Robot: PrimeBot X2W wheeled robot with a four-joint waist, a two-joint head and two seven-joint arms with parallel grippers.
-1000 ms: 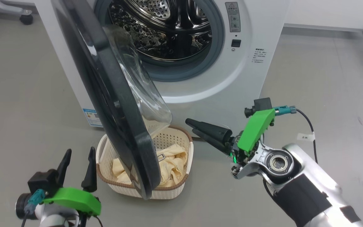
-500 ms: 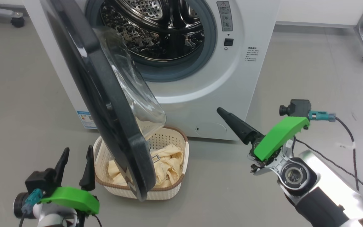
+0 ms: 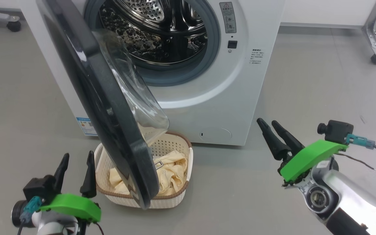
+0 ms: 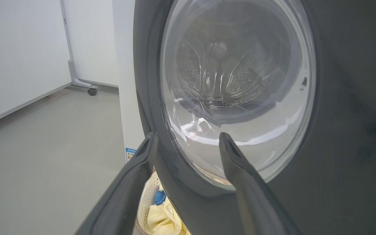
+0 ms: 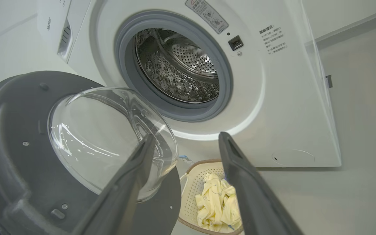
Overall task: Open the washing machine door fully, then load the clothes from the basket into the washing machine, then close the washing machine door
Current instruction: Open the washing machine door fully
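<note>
You had the left gripper (image 3: 78,156) and the right gripper (image 3: 267,121) wide open and empty, probably because the washing machine door (image 3: 109,107) stood only half open over the basket (image 3: 178,195), hiding part of the clothes (image 3: 171,169).

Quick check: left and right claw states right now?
Left claw: open, holding nothing.
Right claw: open, holding nothing.
</note>
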